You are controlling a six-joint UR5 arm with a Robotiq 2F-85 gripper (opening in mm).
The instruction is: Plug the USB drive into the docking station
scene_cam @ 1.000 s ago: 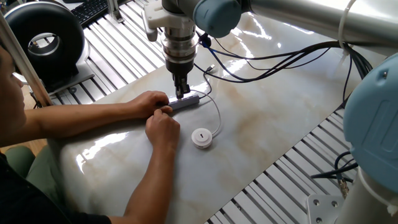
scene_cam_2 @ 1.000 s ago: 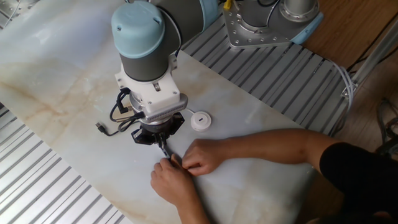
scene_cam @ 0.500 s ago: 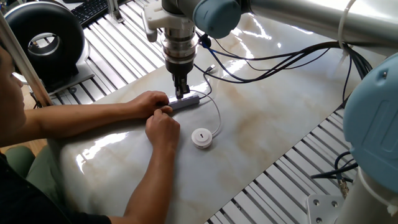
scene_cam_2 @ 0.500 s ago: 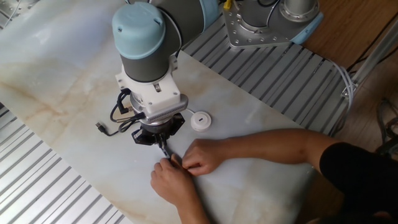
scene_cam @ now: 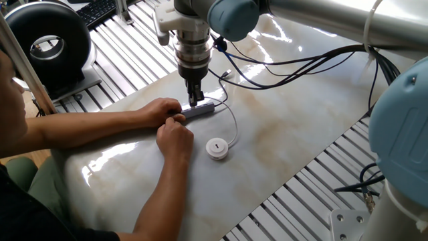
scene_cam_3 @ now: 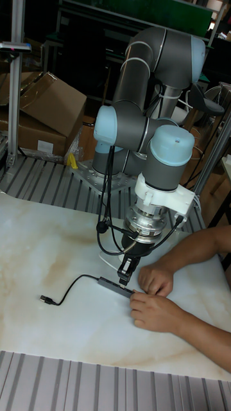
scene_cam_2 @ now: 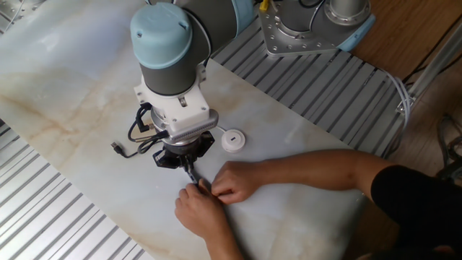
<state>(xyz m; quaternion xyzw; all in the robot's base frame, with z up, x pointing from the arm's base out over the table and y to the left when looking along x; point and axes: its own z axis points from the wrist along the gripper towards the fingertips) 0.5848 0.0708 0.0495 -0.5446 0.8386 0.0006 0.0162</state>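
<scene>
The pincer point(scene_cam: 195, 102) points straight down at the docking station point(scene_cam: 198, 111), its fingers nearly together; they seem to pinch the white cable's small plug, though I cannot tell for sure. To seat it well, keep the plug square to the port and press gently while the person's hands point(scene_cam: 167, 112) steady the bar's near end. The USB drive point(scene_cam: 217, 148) lies on the counter point(scene_cam: 301, 127) just beyond the docking station's side.

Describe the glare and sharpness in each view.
One fixed view: bright window-like glare on the glossy table behind the arm and near the person's elbow; sharp. Other fixed view: soft, even light, faint sheen at top left. Tall fixed view: dim background, table evenly lit, gripper sharp.
</scene>
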